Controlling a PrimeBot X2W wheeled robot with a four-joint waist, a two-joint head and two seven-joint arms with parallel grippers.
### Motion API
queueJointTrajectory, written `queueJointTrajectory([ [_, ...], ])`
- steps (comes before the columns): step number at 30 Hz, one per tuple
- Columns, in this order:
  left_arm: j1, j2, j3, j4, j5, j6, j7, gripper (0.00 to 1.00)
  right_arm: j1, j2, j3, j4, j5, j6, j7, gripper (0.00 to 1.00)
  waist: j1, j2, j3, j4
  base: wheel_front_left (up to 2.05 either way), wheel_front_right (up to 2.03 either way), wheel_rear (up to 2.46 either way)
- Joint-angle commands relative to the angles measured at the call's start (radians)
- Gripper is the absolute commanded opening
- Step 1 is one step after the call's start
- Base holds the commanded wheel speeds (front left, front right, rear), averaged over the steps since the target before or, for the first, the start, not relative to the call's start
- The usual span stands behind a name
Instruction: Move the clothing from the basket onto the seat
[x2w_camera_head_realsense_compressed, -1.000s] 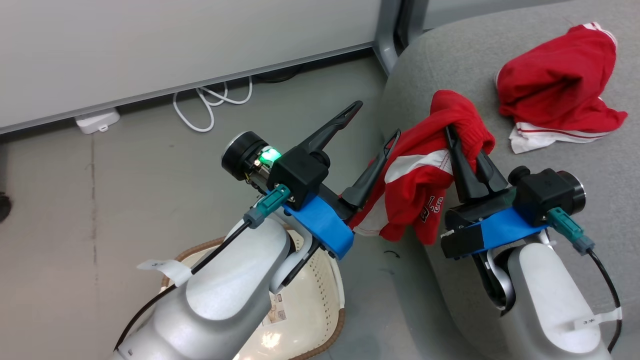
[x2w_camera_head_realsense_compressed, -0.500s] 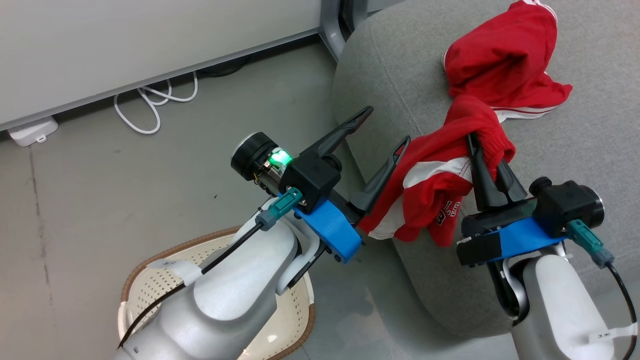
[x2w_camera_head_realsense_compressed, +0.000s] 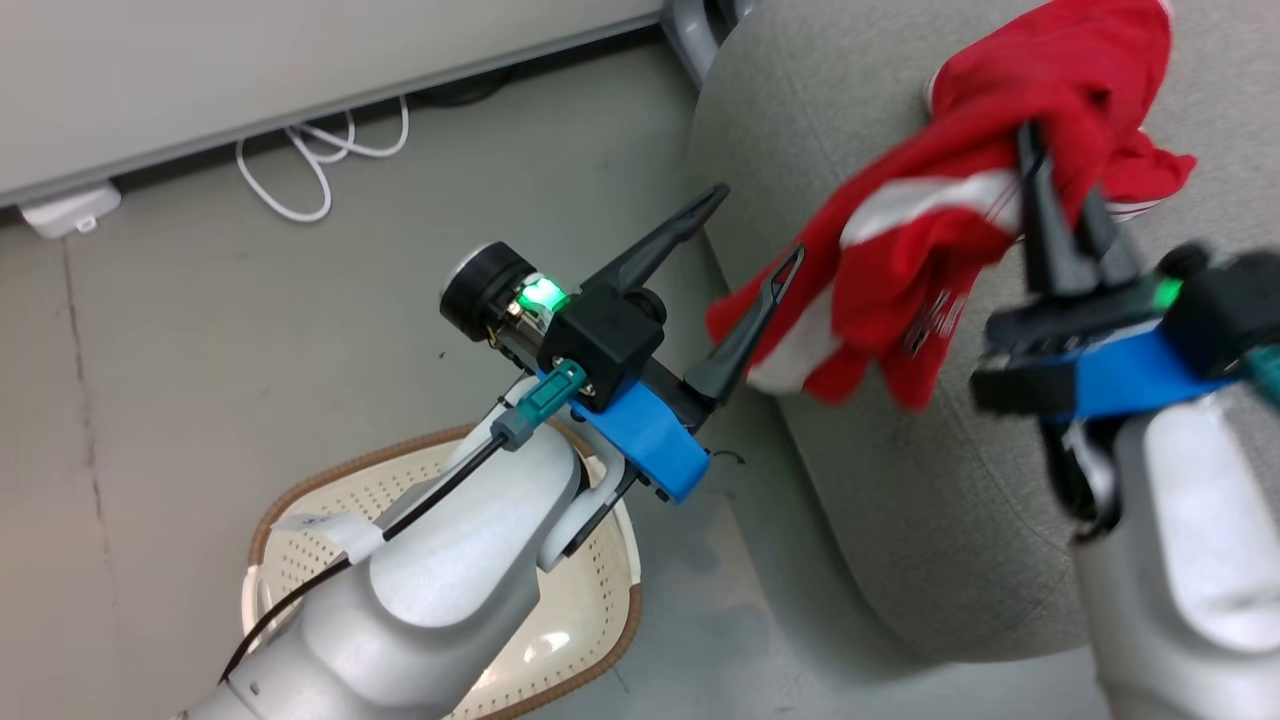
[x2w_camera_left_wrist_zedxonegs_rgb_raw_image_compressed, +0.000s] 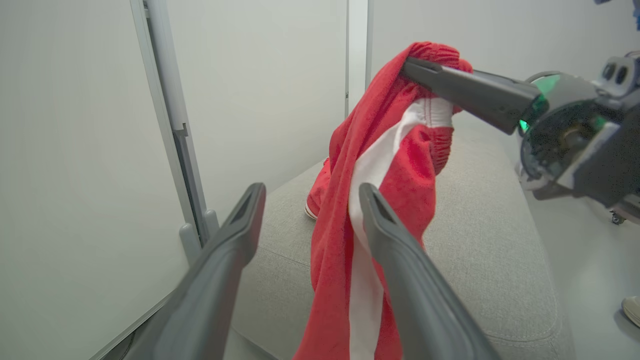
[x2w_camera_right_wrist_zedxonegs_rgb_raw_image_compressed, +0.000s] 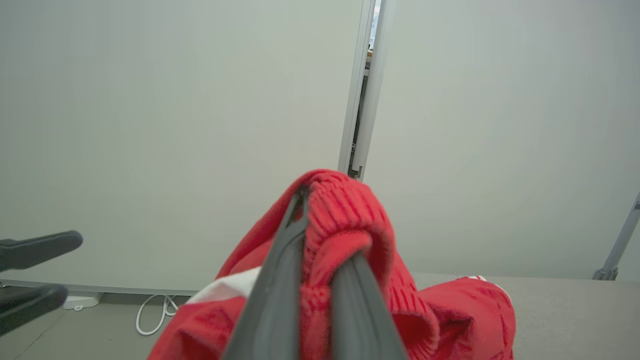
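My right end effector (x2w_camera_head_realsense_compressed: 1048, 170) is clamped together on the ribbed waistband of a bright red fabric garment with a white stripe (x2w_camera_head_realsense_compressed: 900, 250). The cloth hangs from the pinch in a long drape. The large light grey upholstered seat (x2w_camera_head_realsense_compressed: 900, 500) is my reference. The pinched waistband is above the seat's top surface. The lower folds trail out past the seat's rounded edge and hang over its side, clear of the cushion. A second red garment with white trim (x2w_camera_head_realsense_compressed: 1080, 60) already lies crumpled on the seat, further in from that edge. In the head view the held one partly overlaps it.

My left end effector (x2w_camera_head_realsense_compressed: 755, 225) stands wide apart and empty, just off the seat's edge. One of its fingers is right against the hanging cloth. The cream-white perforated plastic basket with a brown rim (x2w_camera_head_realsense_compressed: 290, 580) sits on the floor, well off the seat's corner. The part not hidden by my forearm shows no red.

I judge the main risk to be letting go here. With so much fabric beyond the edge, its weight could drag the garment off the seat onto the floor. The pinch holds only a narrow fold, so a quick swing might pull it loose. The left finger could also catch the drape and tug it back.
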Motion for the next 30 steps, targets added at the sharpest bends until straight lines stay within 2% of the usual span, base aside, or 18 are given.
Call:
queueJointTrajectory([
  [1, -0.022, 0.010, 0.006, -0.007, 0.011, 0.008, -0.008, 1.00, -0.074, -0.023, -0.020, -0.021, -0.002, 0.000, -0.004, 0.00, 0.0000, 0.0000, 0.037, 0.019, 0.00, 0.00, 0.00],
  [9, -0.064, 0.032, 0.012, -0.035, 0.028, 0.021, 0.004, 1.00, -0.308, -0.074, -0.138, -0.064, 0.019, 0.000, -0.003, 0.00, 0.0000, 0.0000, 0.155, 0.048, 0.00, 0.00, 0.00],
  [16, -0.111, 0.046, 0.011, -0.059, 0.049, 0.028, 0.012, 1.00, -0.515, -0.199, -0.285, -0.060, 0.030, 0.000, -0.003, 0.00, 0.0000, 0.0000, 0.275, 0.078, 0.00, 0.00, 0.00],
  [19, -0.125, 0.051, 0.010, -0.066, 0.058, 0.031, 0.012, 1.00, -0.572, -0.269, -0.339, -0.020, 0.041, 0.000, -0.003, 0.00, 0.0000, 0.0000, 0.312, 0.081, 0.00, 0.00, 0.00],
  [24, -0.135, 0.054, 0.004, -0.066, 0.064, 0.030, 0.010, 1.00, -0.603, -0.381, -0.408, 0.121, 0.057, 0.000, -0.003, 0.00, 0.0000, 0.0000, 0.351, 0.081, 0.00, 0.00, 0.00],
  [27, -0.141, 0.054, 0.000, -0.065, 0.065, 0.029, 0.007, 1.00, -0.588, -0.411, -0.447, 0.221, 0.061, 0.000, -0.003, 0.00, 0.0000, 0.0000, 0.364, 0.082, 0.00, 0.00, 0.00],
  [30, -0.143, 0.057, -0.002, -0.063, 0.065, 0.028, 0.005, 1.00, -0.559, -0.418, -0.430, 0.316, 0.046, 0.000, -0.004, 0.00, 0.0000, 0.0000, 0.374, 0.083, 0.00, 0.00, 0.00],
])
